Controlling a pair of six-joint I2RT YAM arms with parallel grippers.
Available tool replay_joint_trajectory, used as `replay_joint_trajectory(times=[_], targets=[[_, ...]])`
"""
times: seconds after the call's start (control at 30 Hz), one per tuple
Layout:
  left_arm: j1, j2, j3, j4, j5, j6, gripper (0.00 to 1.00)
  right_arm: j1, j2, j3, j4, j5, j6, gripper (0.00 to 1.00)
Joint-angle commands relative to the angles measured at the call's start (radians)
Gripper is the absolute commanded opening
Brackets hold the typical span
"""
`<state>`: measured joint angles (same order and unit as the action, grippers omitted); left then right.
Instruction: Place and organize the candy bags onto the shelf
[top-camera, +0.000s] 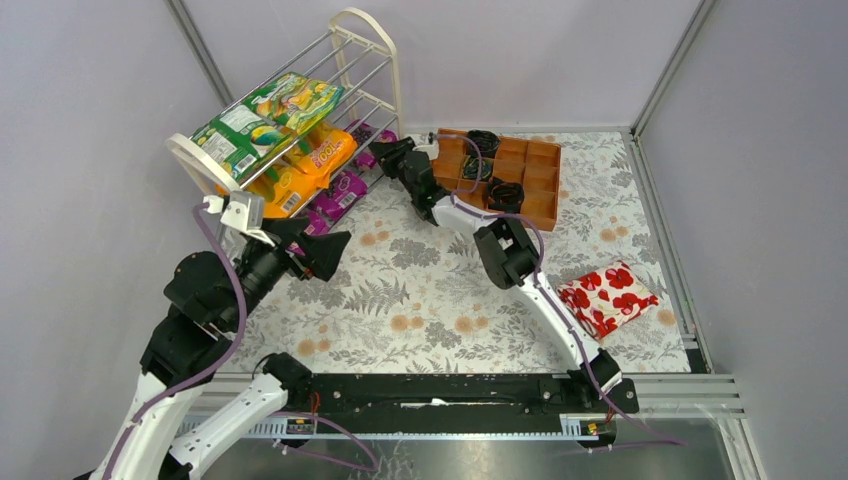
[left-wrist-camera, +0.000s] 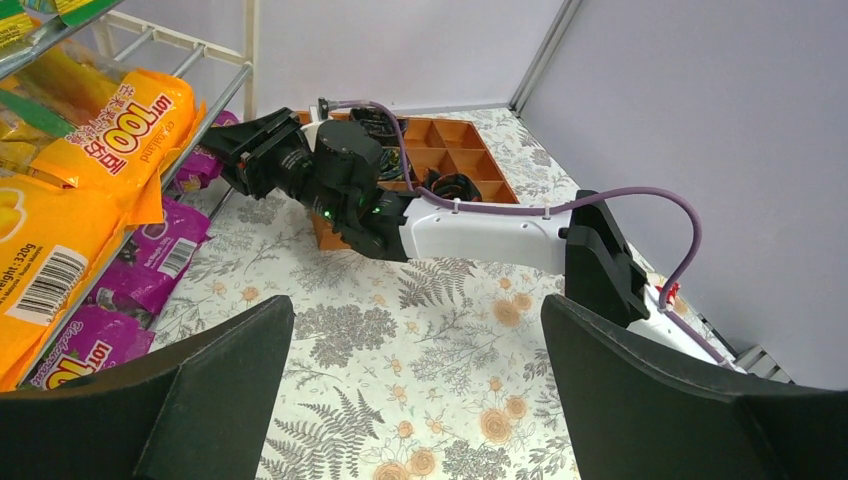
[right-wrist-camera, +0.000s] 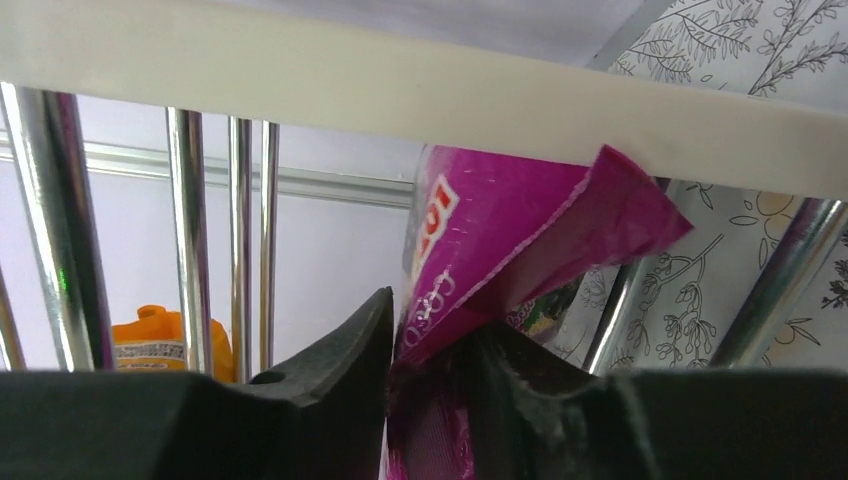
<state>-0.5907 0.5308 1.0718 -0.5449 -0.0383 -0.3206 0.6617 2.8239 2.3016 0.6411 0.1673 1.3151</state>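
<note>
The cream-white shelf (top-camera: 365, 30) stands at the back left. Green candy bags (top-camera: 265, 115) lie on its top tier, orange ones (top-camera: 315, 160) on the middle tier, purple ones (top-camera: 340, 192) on the bottom. My right gripper (top-camera: 385, 152) reaches to the shelf's low right end and is opening around a purple candy bag (right-wrist-camera: 480, 240), just under the cream frame bar (right-wrist-camera: 400, 90). My left gripper (top-camera: 335, 255) is open and empty, above the floral table in front of the shelf. In the left wrist view the orange bags (left-wrist-camera: 70, 190) and purple bags (left-wrist-camera: 140, 260) show at left.
An orange-brown wooden compartment tray (top-camera: 535, 185) with black coils (top-camera: 505, 192) sits at the back centre. A red-and-white floral package (top-camera: 607, 295) lies at the right. Grey walls enclose the table. The right arm (left-wrist-camera: 480, 230) stretches across the middle.
</note>
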Motion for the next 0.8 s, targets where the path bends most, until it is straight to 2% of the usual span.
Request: replay_joint_trajectory(times=[0.0, 0.1, 0.27, 0.4, 0.5, 0.6, 0.7, 0.77], targets=[[-0.004, -0.011, -0.004, 0.034, -0.008, 0.003, 0.99, 0.006, -0.030, 0.098, 0.008, 0.003, -0.022, 0.45], [-0.004, -0.015, -0.002, 0.039, -0.010, -0.004, 0.99, 0.001, -0.108, 0.028, -0.058, -0.057, -0.062, 0.62], [-0.004, -0.006, 0.006, 0.039, -0.018, -0.019, 0.99, -0.017, -0.354, -0.297, -0.088, -0.140, -0.110, 0.79], [-0.004, 0.009, 0.024, 0.040, -0.028, -0.035, 0.99, -0.032, -0.554, -0.557, -0.114, -0.230, -0.152, 0.99], [-0.004, 0.029, 0.049, 0.044, -0.036, -0.043, 0.99, -0.036, -0.705, -0.708, -0.137, -0.363, -0.237, 1.00], [-0.004, 0.060, 0.089, 0.054, -0.039, -0.041, 0.99, -0.034, -0.876, -0.831, -0.258, -0.483, -0.376, 1.00], [-0.004, 0.095, 0.138, 0.063, -0.056, -0.026, 0.99, -0.034, -1.079, -0.923, -0.509, -0.535, -0.619, 1.00], [-0.004, 0.110, 0.157, 0.089, -0.077, -0.015, 0.99, -0.034, -1.255, -1.020, -0.689, -0.478, -0.756, 1.00]])
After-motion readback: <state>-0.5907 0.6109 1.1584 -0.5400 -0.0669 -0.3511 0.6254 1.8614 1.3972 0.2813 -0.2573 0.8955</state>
